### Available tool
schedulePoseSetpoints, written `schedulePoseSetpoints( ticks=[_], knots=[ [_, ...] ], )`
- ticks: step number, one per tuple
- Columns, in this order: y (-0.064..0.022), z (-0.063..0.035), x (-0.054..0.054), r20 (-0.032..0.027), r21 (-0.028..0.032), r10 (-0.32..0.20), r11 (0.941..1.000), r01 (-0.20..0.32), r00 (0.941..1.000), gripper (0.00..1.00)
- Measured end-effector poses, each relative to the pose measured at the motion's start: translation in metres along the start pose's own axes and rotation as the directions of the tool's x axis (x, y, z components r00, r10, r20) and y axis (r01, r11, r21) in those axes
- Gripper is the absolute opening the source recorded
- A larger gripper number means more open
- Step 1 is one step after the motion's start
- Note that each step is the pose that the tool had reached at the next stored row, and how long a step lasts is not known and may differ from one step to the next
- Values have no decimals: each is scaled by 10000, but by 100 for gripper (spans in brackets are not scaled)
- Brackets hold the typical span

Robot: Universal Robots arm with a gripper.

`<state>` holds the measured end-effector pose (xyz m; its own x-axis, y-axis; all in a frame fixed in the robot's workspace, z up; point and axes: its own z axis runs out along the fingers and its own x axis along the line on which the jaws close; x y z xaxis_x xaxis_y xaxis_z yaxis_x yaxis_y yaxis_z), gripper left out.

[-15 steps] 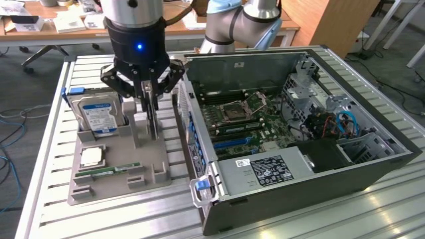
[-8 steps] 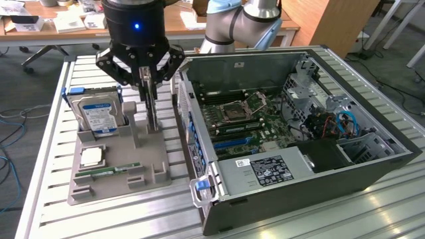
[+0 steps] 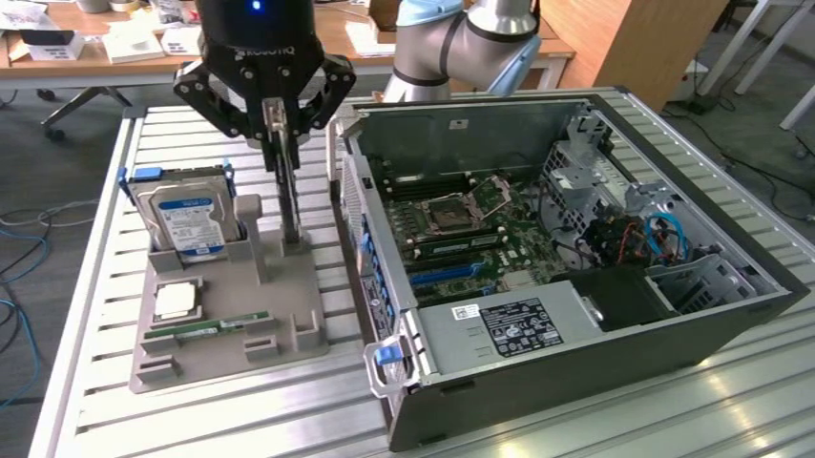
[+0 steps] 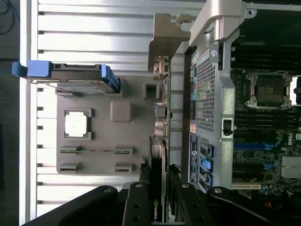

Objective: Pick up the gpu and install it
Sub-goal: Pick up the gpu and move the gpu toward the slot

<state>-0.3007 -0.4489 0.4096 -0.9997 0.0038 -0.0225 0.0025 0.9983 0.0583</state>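
The gpu [image 3: 285,191] is a thin dark card seen edge-on, standing upright with its lower end at the back right corner of the grey holder tray [image 3: 217,329]. My gripper [image 3: 273,119] is directly above it, shut on the card's top edge with a black finger on each side. In the wrist view the gpu [image 4: 157,160] runs away from the gripper [image 4: 157,188] to its silvery bracket [image 4: 165,42], between the tray [image 4: 101,136] and the open computer case [image 4: 209,94]. I cannot tell whether the card's lower edge still rests in the tray.
The tray also holds a silver hard drive [image 3: 185,219] in a blue frame, a CPU [image 3: 176,301] and a green memory stick [image 3: 204,329]. The open computer case [image 3: 574,382] lies at the exterior view's right, motherboard [image 3: 471,239] exposed. Everything rests on a slatted metal table [image 3: 102,286].
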Motion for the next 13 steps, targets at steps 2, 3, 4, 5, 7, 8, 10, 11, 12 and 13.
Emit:
schedulePoseSetpoints(
  ticks=[2,3,4,5,7,8,10,11,12,13],
  knots=[
    [3,-49,-1,0,0,0,10000,0,10000,26],
    [4,-74,-2,0,0,-1,10000,1,10000,26],
    [6,-96,-2,0,0,0,10000,0,10000,26],
    [7,-115,-3,1,0,0,10000,0,10000,26],
    [9,-150,-3,1,-1,0,10000,0,10000,26],
    [9,-167,-4,1,-1,-1,10000,1,10000,26],
    [11,-190,-4,1,-1,0,10000,0,10000,26],
    [11,-191,-4,2,-2,0,10000,0,10000,26],
    [11,-191,-4,1,-1,0,10000,0,10000,26],
    [11,-192,-4,0,0,0,10000,0,10000,26]
  ],
)
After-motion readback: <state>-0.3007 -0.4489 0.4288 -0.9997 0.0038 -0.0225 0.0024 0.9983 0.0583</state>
